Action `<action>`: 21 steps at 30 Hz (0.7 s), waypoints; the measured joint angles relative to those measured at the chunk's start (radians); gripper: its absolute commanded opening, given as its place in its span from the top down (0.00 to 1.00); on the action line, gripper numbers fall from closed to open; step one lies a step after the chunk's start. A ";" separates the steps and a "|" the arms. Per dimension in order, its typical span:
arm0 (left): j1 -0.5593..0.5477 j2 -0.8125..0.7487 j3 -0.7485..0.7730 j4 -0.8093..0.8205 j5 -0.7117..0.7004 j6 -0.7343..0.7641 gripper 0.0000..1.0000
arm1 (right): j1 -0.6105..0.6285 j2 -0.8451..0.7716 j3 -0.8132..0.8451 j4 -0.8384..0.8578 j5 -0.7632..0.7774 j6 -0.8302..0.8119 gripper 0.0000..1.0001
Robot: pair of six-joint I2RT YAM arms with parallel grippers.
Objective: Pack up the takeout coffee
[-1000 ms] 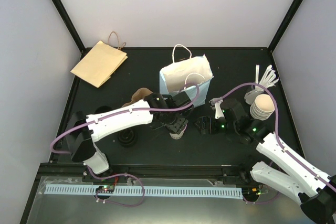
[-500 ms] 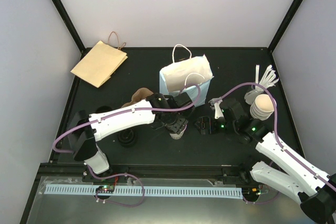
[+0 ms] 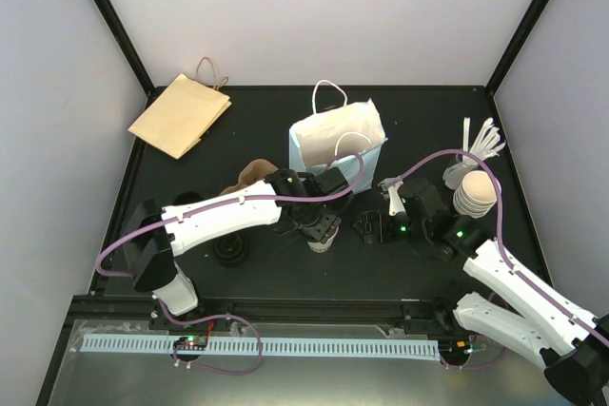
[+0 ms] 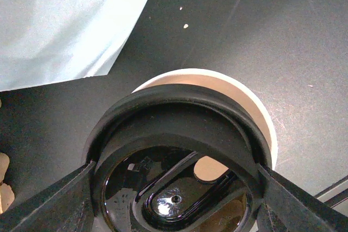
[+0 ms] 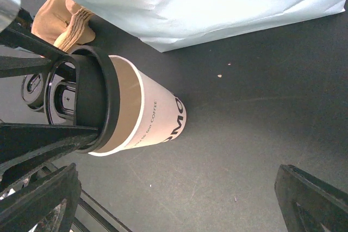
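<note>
Standing upright, the takeout coffee (image 5: pixel 155 118) has its lid (image 5: pixel 106 96) clamped in the left gripper (image 3: pixel 321 228); right gripper (image 5: pixel 176 175) spread.

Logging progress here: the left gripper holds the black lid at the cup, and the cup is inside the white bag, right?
Not inside: the cup stands on the table beside the white bag, as the right wrist view shows. The left gripper does hold the black lid at the cup.

Pale, perhaps lilac walls (image 3: pixel 314 7) enclose a black tabletop (image 3: pixel 419 121); black corner posts (image 3: pixel 109 16).
</note>
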 measured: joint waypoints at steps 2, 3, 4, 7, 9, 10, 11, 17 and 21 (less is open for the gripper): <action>0.000 0.000 0.000 0.001 0.004 0.000 0.31 | 0.000 0.000 0.000 0.000 0.000 0.000 0.00; 0.000 0.000 0.000 0.001 0.005 0.001 0.31 | 0.000 0.000 0.000 0.000 0.000 0.000 0.00; 0.000 0.000 0.000 0.002 0.008 0.003 0.31 | 0.000 0.001 0.000 0.000 0.000 0.000 0.00; 0.000 0.000 0.000 0.003 0.016 0.008 0.30 | 0.000 0.005 0.000 0.000 -0.001 -0.001 0.00; 0.000 -0.001 0.000 0.004 0.019 0.011 0.30 | 0.000 0.010 0.000 0.000 -0.004 -0.003 0.00; 0.000 -0.001 0.000 0.005 0.021 0.012 0.29 | 0.000 0.012 0.000 0.000 -0.005 -0.004 0.00; 0.000 -0.001 0.000 0.005 0.022 0.014 0.29 | 0.000 0.013 0.000 0.000 -0.006 -0.004 0.00; 0.000 -0.001 0.000 0.018 0.033 0.017 0.27 | 0.000 0.018 0.000 0.000 -0.011 -0.007 0.00; 0.000 0.000 0.000 0.026 0.038 0.018 0.27 | 0.000 0.019 0.000 0.000 -0.014 -0.008 0.00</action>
